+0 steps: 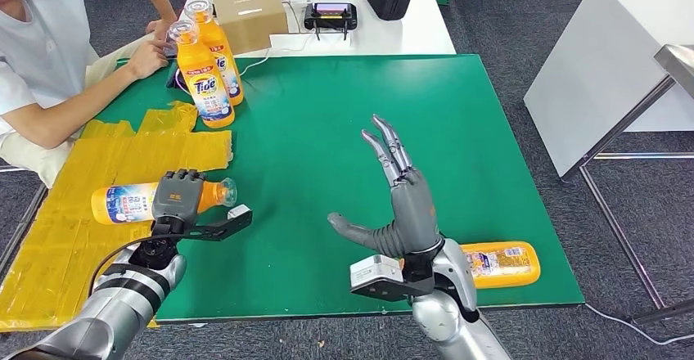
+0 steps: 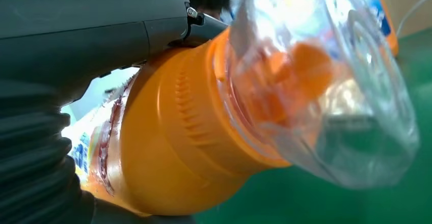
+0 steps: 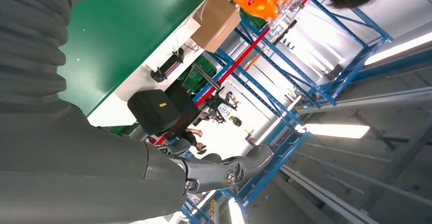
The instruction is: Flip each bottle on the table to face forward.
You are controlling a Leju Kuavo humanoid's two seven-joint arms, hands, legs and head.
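An orange detergent bottle with a clear cap lies on its side at the left of the green table. My left hand wraps around its neck end, and the left wrist view has the bottle tight against my palm. Above the table's middle my right hand hovers, fingers spread, holding nothing. Another orange bottle lies on its side near the front right edge, behind my right wrist. Two bottles stand upright at the back left, their Tide labels facing me.
A person sits at the back left, a hand beside the standing bottles. Yellow sheets cover the table's left part. A white table behind holds a cardboard box, a black bag and a device. Another white table stands right.
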